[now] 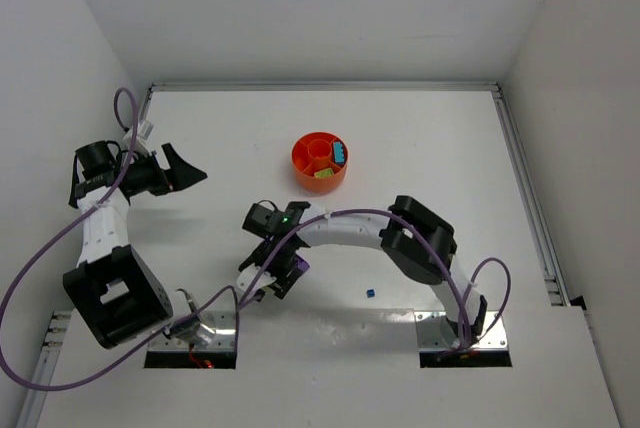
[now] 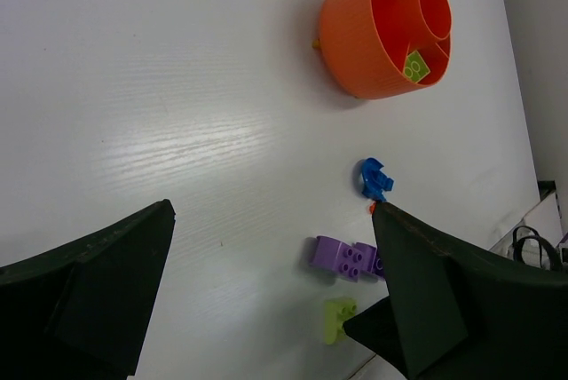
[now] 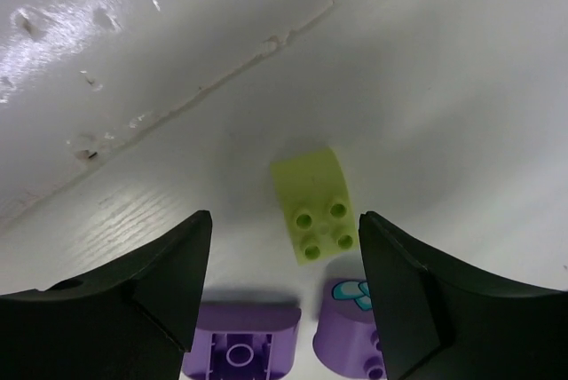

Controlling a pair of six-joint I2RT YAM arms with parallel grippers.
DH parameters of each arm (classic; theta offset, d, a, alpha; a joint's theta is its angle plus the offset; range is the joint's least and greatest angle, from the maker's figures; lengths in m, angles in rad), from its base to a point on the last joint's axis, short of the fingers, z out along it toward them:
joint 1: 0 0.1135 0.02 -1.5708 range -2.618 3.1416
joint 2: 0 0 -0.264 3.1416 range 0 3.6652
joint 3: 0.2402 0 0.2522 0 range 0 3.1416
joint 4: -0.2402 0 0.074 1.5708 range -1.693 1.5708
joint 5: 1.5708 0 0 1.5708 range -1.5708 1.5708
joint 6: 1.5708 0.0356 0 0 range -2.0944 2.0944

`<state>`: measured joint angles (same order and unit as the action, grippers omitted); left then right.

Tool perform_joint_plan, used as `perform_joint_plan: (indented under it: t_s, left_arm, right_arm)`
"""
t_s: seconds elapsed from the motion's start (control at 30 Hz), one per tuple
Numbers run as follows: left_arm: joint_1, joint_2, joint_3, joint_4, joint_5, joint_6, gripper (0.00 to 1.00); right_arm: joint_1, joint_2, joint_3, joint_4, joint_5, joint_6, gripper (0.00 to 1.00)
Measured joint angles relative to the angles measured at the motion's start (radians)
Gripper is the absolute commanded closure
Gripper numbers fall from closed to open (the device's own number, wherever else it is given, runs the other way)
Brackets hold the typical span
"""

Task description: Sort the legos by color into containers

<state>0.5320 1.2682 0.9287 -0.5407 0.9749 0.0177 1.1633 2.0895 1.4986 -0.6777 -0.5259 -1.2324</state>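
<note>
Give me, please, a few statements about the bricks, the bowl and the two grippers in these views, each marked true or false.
1. A lime-yellow brick lies on the table in the gap ahead of the right gripper, whose fingers stand apart from it. True.
2. The left gripper is shut on the blue piece. False: it is open and empty, and the blue piece lies on the table.
3. One wedge compartment of the orange bowl holds a second lime-yellow brick. True.
4. The purple bricks sit in the bowl's central cup. False: they lie on the table, and the cup looks empty.
</note>
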Motion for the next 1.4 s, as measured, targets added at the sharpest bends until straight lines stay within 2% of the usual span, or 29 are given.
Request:
perform_joint_plan:
  t_s: [0.13, 0.27, 0.33, 0.37, 0.47, 0.67, 0.8, 1.0, 1.1, 1.2, 1.4]
  left_arm:
    - [0.000, 0.000, 0.000, 0.000, -0.002, 0.000, 0.00]
    - [0.000, 0.000, 0.000, 0.000, -0.003, 0.001, 0.00]
    - [0.000, 0.000, 0.000, 0.000, -0.005, 0.003, 0.00]
    - [0.000, 0.000, 0.000, 0.000, -0.006, 0.003, 0.00]
    - [0.000, 0.000, 0.000, 0.000, -0.007, 0.004, 0.00]
    - [0.000, 0.000, 0.000, 0.000, -0.012, 0.004, 0.00]
    - [0.000, -0.011, -0.003, 0.001, -0.023, 0.004, 0.00]
    - [0.000, -0.076, -0.030, 0.031, -0.036, -0.027, 0.00]
    - [0.000, -0.092, -0.037, 0.039, -0.042, -0.042, 0.00]
    - [0.000, -0.099, -0.037, 0.045, -0.054, -0.058, 0.00]
    - [0.000, -0.125, -0.041, 0.055, -0.095, -0.079, 0.00]
  right_arm:
    - [0.003, 0.060, 0.031, 0.001, 0.018, -0.002, 0.33]
    - [0.005, 0.105, 0.073, -0.003, 0.027, -0.003, 0.39]
    - [0.005, 0.111, 0.082, -0.003, 0.032, -0.005, 0.46]
    - [0.005, 0.113, 0.083, -0.005, 0.032, -0.005, 0.57]
    - [0.005, 0.117, 0.087, -0.007, 0.037, -0.010, 0.72]
    - [0.003, 0.100, 0.069, -0.008, 0.051, 0.008, 0.86]
    - [-0.013, -0.025, -0.051, -0.006, 0.074, 0.140, 0.91]
    - [-0.069, -0.391, -0.280, 0.093, 0.208, 0.438, 0.97]
    - [-0.125, -0.518, -0.337, 0.148, 0.285, 0.558, 1.00]
    - [-0.207, -0.546, -0.360, 0.222, 0.367, 0.660, 1.00]
    - [-0.372, -0.505, -0.359, 0.341, 0.530, 0.878, 1.00]
